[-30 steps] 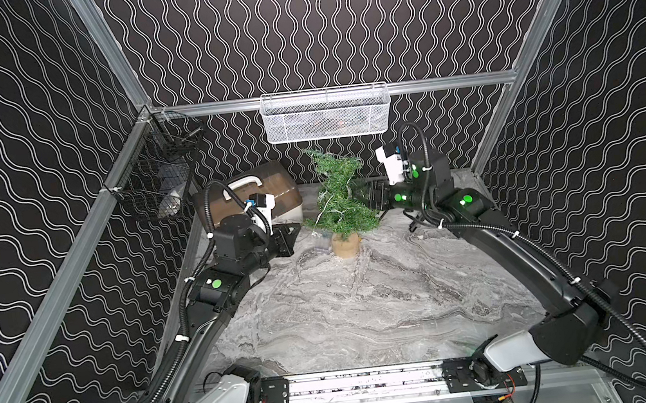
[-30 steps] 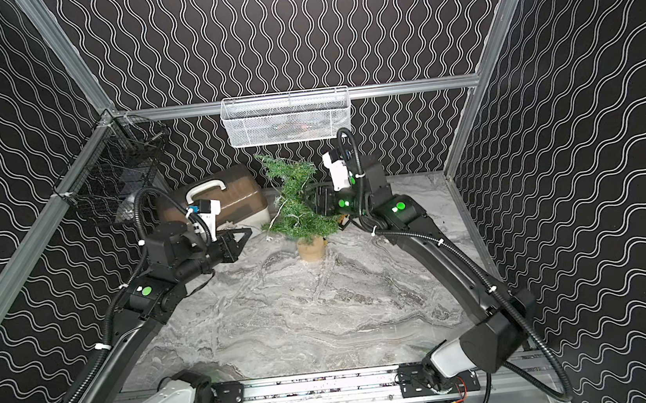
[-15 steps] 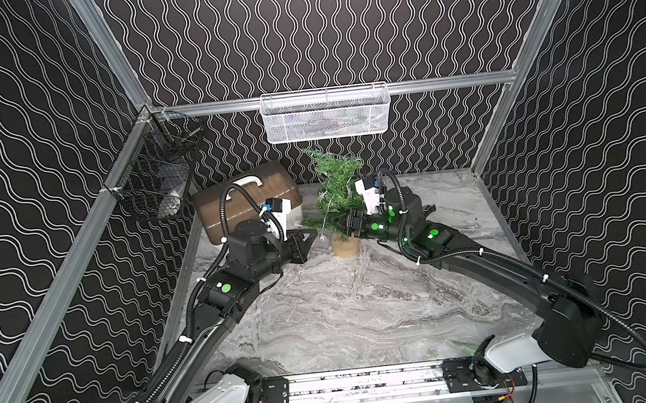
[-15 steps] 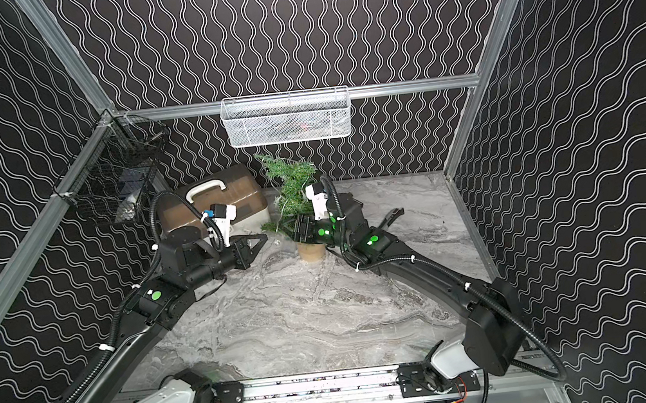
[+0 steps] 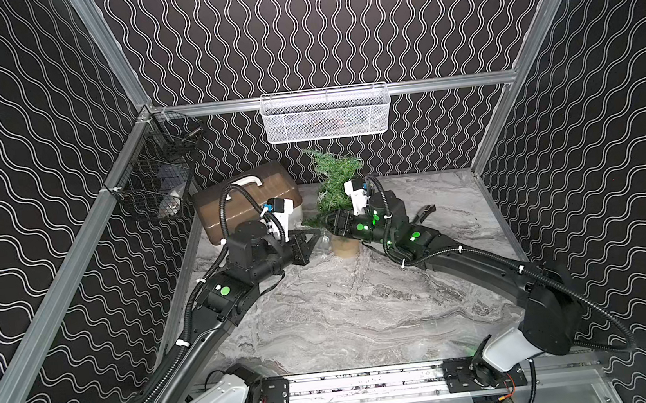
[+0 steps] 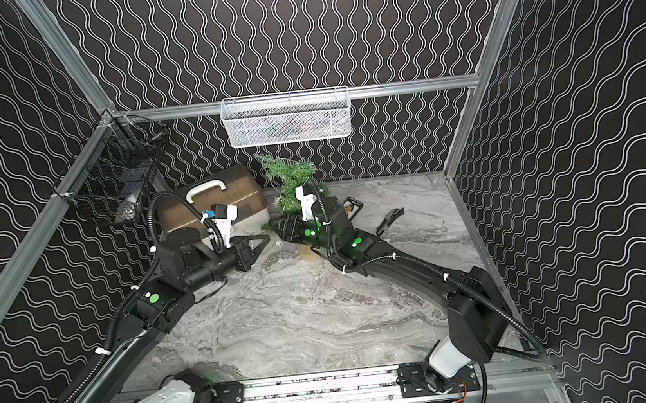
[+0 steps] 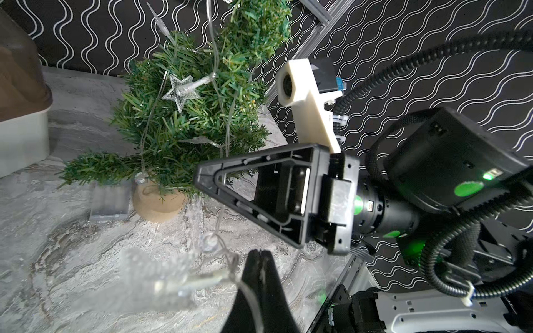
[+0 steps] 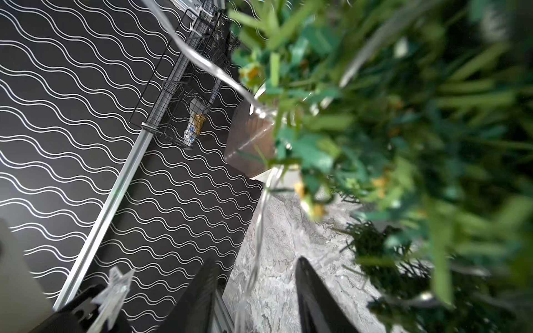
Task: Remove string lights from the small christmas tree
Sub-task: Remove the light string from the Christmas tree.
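Observation:
The small christmas tree (image 5: 335, 176) (image 6: 290, 177) stands at the back of the marble table on its tan base (image 7: 157, 206). The string lights (image 7: 213, 52) hang down its branches with a clear star (image 7: 180, 90). One strand trails over the table (image 5: 324, 245) to my left gripper (image 5: 315, 238) (image 7: 261, 253), which is shut on that wire left of the base. My right gripper (image 5: 329, 220) (image 8: 255, 262) reaches in front of the lower branches from the right. Its jaws stand open, with a loose strand (image 8: 259, 225) running between the fingers.
A brown box with a white handle (image 5: 248, 202) sits left of the tree. A white mesh basket (image 5: 326, 114) hangs on the back rail, a black wire basket (image 5: 159, 179) on the left rail. A clear battery pack (image 7: 109, 199) lies beside the base, a black object (image 5: 424, 212) to the right.
The right arm has swung down and left from beside the treetop to in front of the lower branches, and its jaws have narrowed. The left arm has moved right toward the tree, still shut.

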Robot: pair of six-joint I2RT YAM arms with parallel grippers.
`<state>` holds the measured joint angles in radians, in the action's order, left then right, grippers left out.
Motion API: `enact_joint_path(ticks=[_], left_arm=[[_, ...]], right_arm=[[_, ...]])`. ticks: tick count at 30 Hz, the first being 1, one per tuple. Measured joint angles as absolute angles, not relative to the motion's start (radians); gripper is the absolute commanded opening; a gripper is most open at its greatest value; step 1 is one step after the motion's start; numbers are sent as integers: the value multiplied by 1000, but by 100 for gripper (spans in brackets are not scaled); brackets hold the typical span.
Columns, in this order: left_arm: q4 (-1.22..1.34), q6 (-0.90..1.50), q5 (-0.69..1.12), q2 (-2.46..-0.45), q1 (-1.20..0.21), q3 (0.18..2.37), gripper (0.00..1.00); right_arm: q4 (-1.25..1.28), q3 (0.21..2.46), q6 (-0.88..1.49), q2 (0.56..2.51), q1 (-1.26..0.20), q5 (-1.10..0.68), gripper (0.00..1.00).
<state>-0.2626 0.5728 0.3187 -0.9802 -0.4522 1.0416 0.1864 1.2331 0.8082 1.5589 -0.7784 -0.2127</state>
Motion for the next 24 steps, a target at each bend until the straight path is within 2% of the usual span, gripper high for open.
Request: enact_joint_path(ticks=[4,6,17,24], left_arm=[[-263,572,318,-980,-455,1045,0],[-263,572,319,-980,-460,1045,0],[-233,574,321,-1012,-523,1048,0],[-207,574,281,-1066,-627,1071,0]], right_arm=[[196,1230,819,1557,-780,-193,6],[195,1217,821,1542,-780,-178,0],[139,1165,765,1399,-781,-79,0],[19,1140,708,1281,-777,50,0]])
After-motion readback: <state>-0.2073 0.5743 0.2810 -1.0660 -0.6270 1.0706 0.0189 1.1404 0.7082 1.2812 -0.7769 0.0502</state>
